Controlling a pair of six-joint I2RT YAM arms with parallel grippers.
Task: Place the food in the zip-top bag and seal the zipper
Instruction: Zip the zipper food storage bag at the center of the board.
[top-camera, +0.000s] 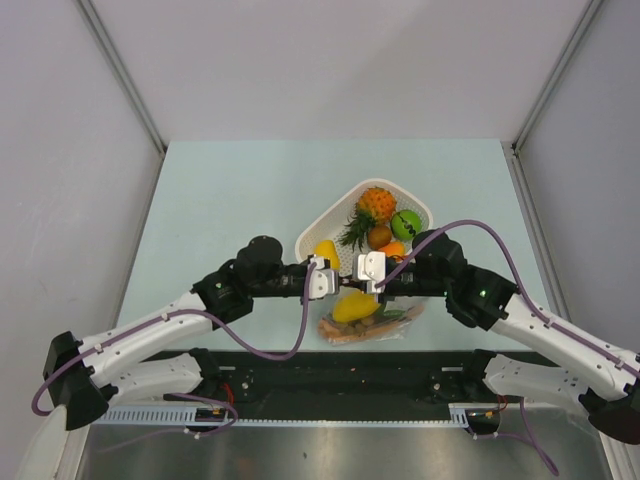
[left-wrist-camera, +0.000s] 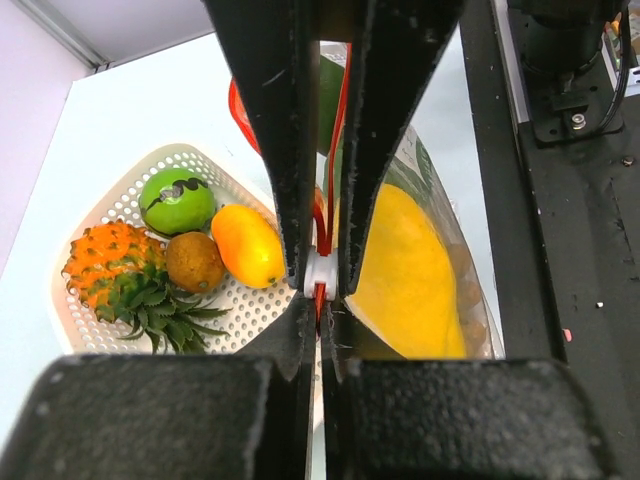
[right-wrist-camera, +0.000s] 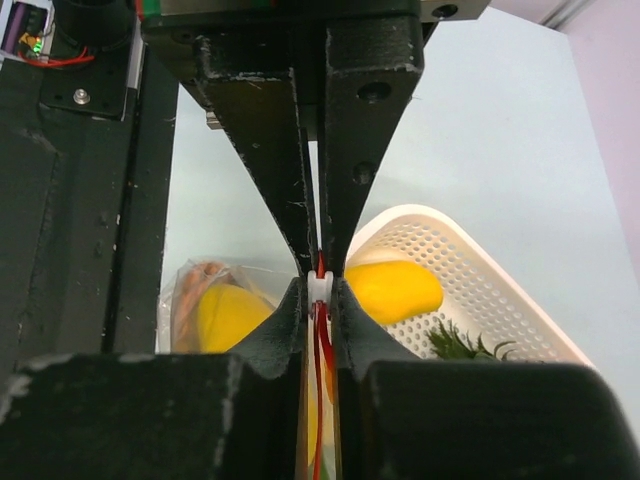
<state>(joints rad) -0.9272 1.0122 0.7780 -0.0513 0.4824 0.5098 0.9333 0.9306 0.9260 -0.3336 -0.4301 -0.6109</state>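
The zip-top bag (top-camera: 368, 318) lies on the table in front of the basket, holding a yellow piece (top-camera: 354, 306) and a brown piece. My left gripper (top-camera: 325, 278) and right gripper (top-camera: 367, 268) meet tip to tip above it. In the left wrist view my left gripper (left-wrist-camera: 322, 305) is shut on the red zipper (left-wrist-camera: 324, 232) beside a white slider (left-wrist-camera: 320, 272). In the right wrist view my right gripper (right-wrist-camera: 318, 300) is shut on the same zipper (right-wrist-camera: 319, 355) at the slider (right-wrist-camera: 319, 288). The bag (right-wrist-camera: 215, 305) hangs below and to the left.
A white perforated basket (top-camera: 330, 212) stands behind the grippers, holding a spiky orange fruit (top-camera: 376, 203), a green piece (top-camera: 406, 223), a brown one (top-camera: 379, 236) and an orange-yellow one (left-wrist-camera: 248, 245). The black base rail (top-camera: 330, 375) runs along the near table edge.
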